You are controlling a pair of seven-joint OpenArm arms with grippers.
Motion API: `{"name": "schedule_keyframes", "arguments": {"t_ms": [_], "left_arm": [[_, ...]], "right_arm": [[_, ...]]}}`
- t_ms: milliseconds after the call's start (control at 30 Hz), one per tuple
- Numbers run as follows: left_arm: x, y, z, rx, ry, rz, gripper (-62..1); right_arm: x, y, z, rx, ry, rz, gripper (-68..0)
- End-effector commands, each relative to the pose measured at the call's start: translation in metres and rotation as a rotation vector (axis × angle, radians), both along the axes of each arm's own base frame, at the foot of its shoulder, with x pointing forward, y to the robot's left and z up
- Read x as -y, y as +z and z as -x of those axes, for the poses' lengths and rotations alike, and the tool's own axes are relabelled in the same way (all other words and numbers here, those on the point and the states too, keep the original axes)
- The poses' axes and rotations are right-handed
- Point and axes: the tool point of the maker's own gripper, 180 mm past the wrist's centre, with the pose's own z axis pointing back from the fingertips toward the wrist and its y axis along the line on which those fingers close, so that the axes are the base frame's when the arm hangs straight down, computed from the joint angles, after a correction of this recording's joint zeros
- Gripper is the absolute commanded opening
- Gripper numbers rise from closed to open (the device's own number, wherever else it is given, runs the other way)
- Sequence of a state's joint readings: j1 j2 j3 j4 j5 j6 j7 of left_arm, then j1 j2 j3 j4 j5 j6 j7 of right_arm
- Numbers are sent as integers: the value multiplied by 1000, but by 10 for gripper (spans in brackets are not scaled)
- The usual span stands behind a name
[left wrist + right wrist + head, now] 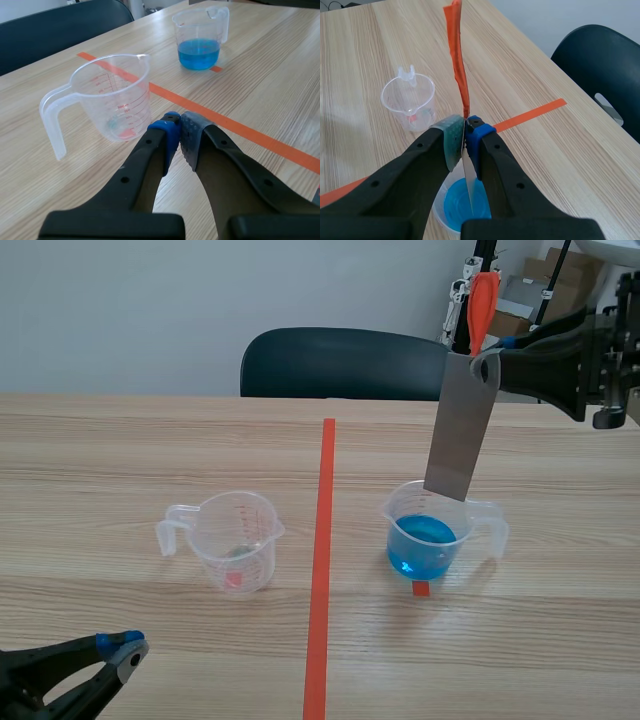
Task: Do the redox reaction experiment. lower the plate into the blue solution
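1. The left gripper [125, 648] [179, 122] lies low over the near left corner of the table [120, 450]. Its two fingers, one with a blue tip and one with a grey pad, are pressed together at the tips with nothing between them.
2. Ahead of it stands an empty measuring cup [235, 540] [112, 97] [410, 102] of clear plastic with red scale marks. It is upright, with its handle turned toward the table's left edge. It stands apart from the left gripper, left of the tape line [322, 540].
3. The orange-red tape line runs straight away from the robot down the middle of the table, between the two cups.
4. Right of the line stands the measuring cup of blue solution [432, 540] [200, 35]. It is upright and about half full, with its handle pointing right.
5. A grey metal plate [460, 430] [468, 185] hangs almost upright, leaning a little, over this cup. Its lower edge is at about the height of the rim, above the blue solution [420, 540] [455, 207] and not in it. An orange strip [482, 300] [457, 55] sticks up from the plate's top end.
6. The right gripper [487, 358] [465, 131] comes in from the right, raised high above the table. Its pads are clamped narrowly on the plate's upper end, directly over the blue cup.
7. A dark chair [340, 360] stands behind the far edge of the table.
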State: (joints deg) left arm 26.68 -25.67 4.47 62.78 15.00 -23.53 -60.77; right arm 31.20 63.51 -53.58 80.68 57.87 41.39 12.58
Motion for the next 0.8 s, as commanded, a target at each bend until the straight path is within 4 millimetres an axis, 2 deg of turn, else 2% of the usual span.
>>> {"name": "schedule_keyframes", "arguments": {"t_ms": [0,200,367,767], "left_arm": [[2,8,-1,35,23,54,-573],[1,2,9,70,109,115,-573],[12,-3,22,113,125,126,-573],[19,9,37,232,170,199,-573]], "right_arm": [[1,10,-6,24,-9,-24,-669],[1,0,-11,8,-18,-21,-669],[-4,-13,-8,-7,-9,-9,-669],[-16,-36,1,-20,19,-11,-669]]}}
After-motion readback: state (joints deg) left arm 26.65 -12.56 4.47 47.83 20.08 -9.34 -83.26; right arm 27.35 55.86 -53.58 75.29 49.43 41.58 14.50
